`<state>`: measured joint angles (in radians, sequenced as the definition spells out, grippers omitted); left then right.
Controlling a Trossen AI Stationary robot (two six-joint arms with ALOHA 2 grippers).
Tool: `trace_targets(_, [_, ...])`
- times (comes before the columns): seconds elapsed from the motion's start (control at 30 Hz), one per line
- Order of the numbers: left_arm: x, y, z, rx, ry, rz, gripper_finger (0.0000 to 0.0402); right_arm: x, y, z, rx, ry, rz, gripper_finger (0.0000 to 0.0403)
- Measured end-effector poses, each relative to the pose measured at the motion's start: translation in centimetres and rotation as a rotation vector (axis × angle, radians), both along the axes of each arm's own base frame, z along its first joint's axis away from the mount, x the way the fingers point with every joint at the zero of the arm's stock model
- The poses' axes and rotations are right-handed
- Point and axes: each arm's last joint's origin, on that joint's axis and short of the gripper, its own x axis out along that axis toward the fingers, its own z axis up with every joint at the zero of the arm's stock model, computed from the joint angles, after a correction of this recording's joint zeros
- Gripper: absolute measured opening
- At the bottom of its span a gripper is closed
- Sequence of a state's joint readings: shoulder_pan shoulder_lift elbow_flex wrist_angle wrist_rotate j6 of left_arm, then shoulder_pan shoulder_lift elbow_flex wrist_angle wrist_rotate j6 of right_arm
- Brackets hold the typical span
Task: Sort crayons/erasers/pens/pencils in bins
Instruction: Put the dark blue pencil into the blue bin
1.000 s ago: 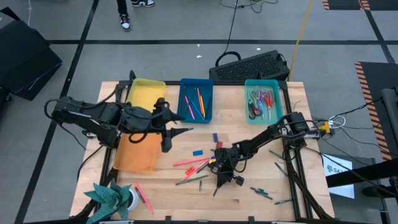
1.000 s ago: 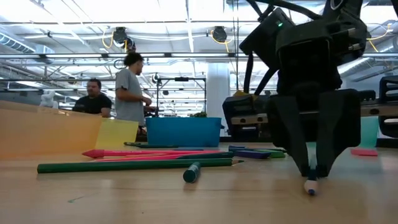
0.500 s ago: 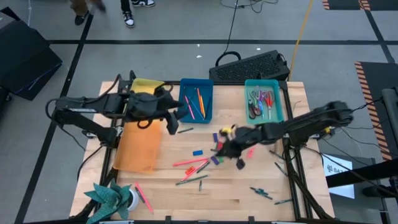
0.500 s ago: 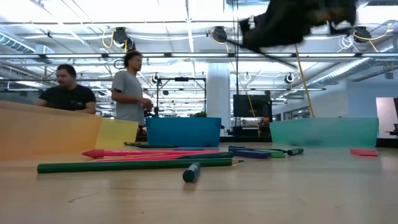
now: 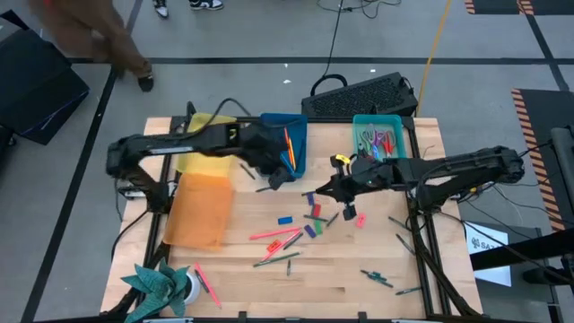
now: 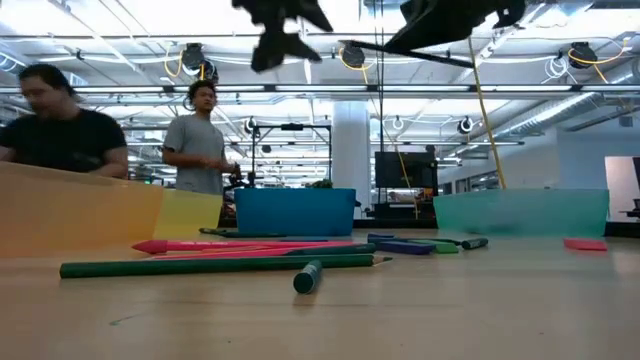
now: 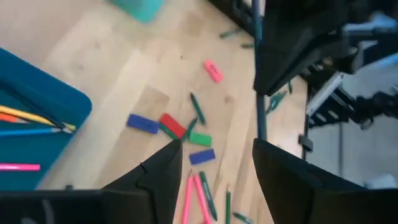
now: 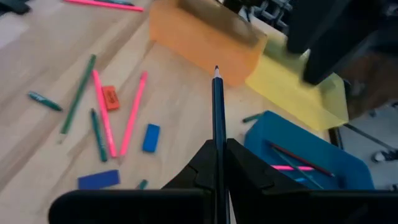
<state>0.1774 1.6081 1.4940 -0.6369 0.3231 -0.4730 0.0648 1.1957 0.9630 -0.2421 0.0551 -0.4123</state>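
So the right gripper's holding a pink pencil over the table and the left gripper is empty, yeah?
Not quite: the pencil in the right gripper is dark blue, not pink, as the right wrist view shows. The left gripper is indeed empty, jaws apart.

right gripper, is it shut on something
Shut on a pencil: the right gripper pinches the dark stick, tip pointing ahead above the table.

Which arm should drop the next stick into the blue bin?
Left. The right gripper is already shut on a dark pencil, raised beside the blue bin. The left gripper hangs open and empty by that bin, ready to take it.
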Motion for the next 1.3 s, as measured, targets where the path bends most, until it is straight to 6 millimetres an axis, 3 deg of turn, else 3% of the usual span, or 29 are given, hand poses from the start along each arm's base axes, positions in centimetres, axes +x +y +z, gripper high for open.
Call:
trace_targets(0.13, [1.4,1.1,-1.8,-0.083,0.001,-0.088,0.0198,0.5,-0.4,-0.3,-0.002,0.027,-0.012,0.0015])
trace_targets(0.4, [3.5,1.3,-3.8,-0.209,-0.033,-0.184,0.02,1.2,-0.4,-1.3,0.012,0.061,-0.011,0.0015])
trace_targets(0.67, [4.3,1.5,-5.4,-0.223,0.014,-0.174,0.0277,1.5,-0.4,-0.8,0.028,0.007,-0.032,0.0015])
trace_targets(0.8, [4.5,1.5,-5.4,-0.206,-0.011,-0.185,0.0286,1.6,-0.4,-1.1,0.027,0.021,-0.033,0.0015])
trace_targets(0.93, [4.6,1.4,-5.4,-0.229,-0.017,-0.194,0.0232,1.7,-0.4,-1.1,0.026,0.018,-0.035,0.0015])
trace_targets(1.2, [4.5,1.3,-5.3,-0.248,-0.021,-0.218,0.005,1.7,-0.5,-1.1,0.012,0.018,-0.057,0.0015])
trace_targets(1.3, [4.6,1.2,-5.3,-0.235,-0.019,-0.215,0.0016,1.7,-0.6,-1.1,0.003,0.018,-0.07,0.0015])
